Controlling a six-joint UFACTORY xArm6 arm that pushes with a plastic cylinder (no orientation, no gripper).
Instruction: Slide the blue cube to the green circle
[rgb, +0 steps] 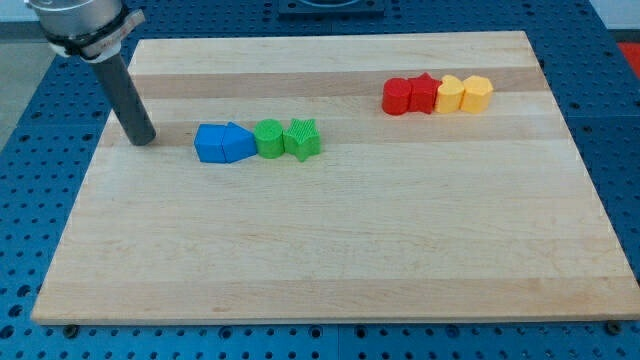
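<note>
The blue cube sits left of the board's middle, touching a second blue block with a pointed shape on its right. The green circle touches that second blue block's right side, and a green star follows it, so these form one row. My tip rests on the board at the view's left, a short gap left of the blue cube, not touching it.
A row of a red circle, a red star, a yellow block and another yellow block lies at the view's top right. The wooden board sits on a blue perforated table.
</note>
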